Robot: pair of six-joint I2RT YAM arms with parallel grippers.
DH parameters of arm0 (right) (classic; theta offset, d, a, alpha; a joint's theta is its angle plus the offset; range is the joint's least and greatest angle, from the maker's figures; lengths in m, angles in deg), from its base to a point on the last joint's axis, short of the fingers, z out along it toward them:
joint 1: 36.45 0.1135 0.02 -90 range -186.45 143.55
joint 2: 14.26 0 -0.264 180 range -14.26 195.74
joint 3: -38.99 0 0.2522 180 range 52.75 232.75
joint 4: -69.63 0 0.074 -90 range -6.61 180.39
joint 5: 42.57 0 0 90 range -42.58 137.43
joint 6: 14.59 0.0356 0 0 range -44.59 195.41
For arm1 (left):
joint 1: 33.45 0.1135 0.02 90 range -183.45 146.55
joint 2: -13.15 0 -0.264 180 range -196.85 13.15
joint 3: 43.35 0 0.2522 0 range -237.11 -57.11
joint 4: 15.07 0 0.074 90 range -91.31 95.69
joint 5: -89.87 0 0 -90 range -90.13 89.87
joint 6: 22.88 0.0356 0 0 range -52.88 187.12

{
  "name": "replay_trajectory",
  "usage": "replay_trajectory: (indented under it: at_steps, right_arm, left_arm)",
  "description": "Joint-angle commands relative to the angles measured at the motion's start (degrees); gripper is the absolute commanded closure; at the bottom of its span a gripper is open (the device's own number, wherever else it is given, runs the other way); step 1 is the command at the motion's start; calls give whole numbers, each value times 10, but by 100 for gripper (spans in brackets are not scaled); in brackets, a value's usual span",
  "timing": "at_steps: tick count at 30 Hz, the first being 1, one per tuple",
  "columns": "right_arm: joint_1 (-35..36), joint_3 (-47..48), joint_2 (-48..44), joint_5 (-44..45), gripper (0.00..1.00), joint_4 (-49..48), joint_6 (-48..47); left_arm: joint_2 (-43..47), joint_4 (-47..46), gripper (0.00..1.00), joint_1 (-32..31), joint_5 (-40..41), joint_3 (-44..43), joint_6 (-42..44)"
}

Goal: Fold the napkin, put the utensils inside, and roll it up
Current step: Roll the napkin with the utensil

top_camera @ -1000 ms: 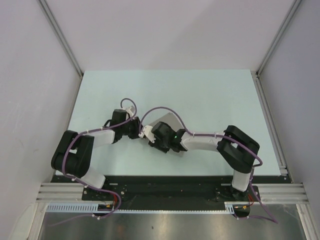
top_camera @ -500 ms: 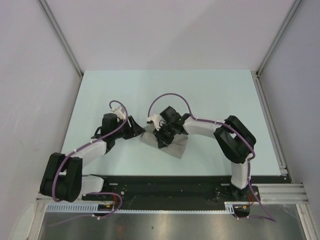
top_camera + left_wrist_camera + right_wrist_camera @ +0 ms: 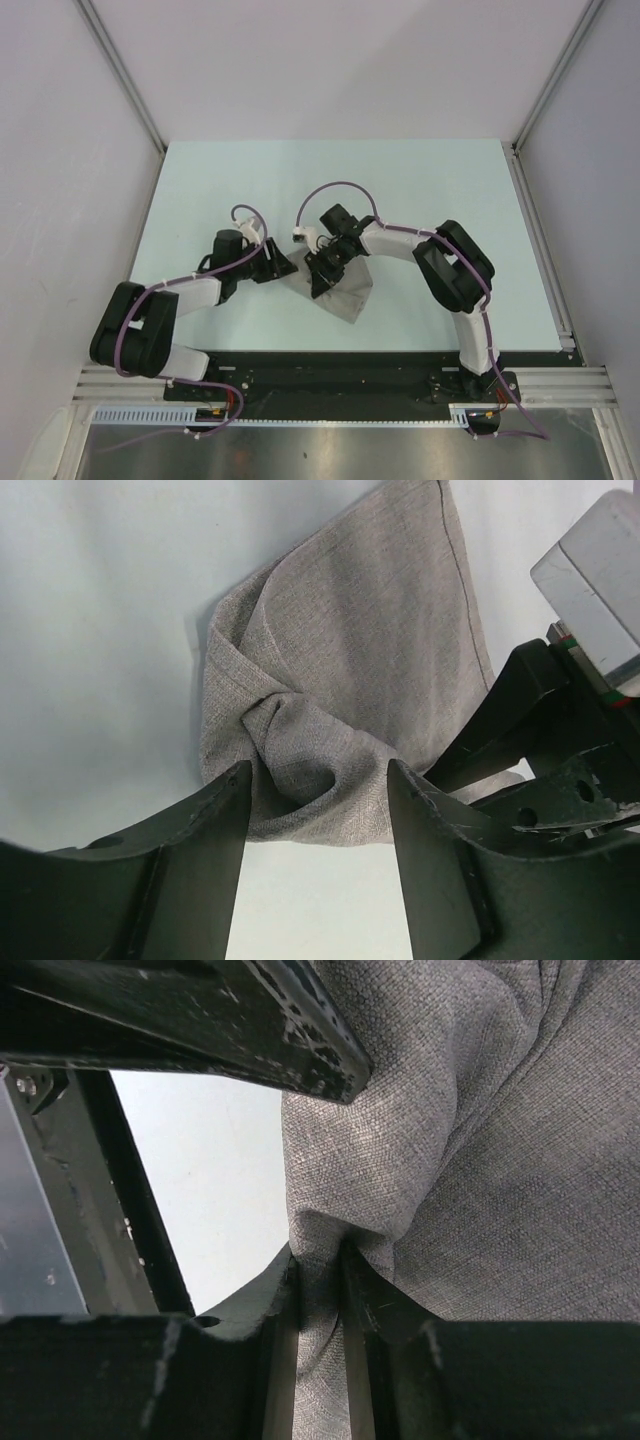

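Two grippers are meeting at the napkin (image 3: 348,292), which is lying crumpled rather than squarely folded on the near-middle part of the table (image 3: 430,190). The right gripper (image 3: 320,1275) is pinching a raised ridge of cloth between closed jaws. The left gripper (image 3: 318,778) is standing with jaws apart, straddling a twisted corner without clamping it. No utensils are showing in any view. By this evidence the folding is only under way, while the placing of utensils and the rolling are remaining.
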Motion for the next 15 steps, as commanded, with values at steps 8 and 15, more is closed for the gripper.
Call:
replay_trajectory:
  at_steps: [8,15]
  right_arm:
    - [-14,8,14,-73,59,-5,42]
    - [-26,-20,-100,41,32,-15,80]
  left_arm:
    - [-48,-46,90,-9,-2,-32,6]
    - [-70,4,100,-9,23,-65,-12]
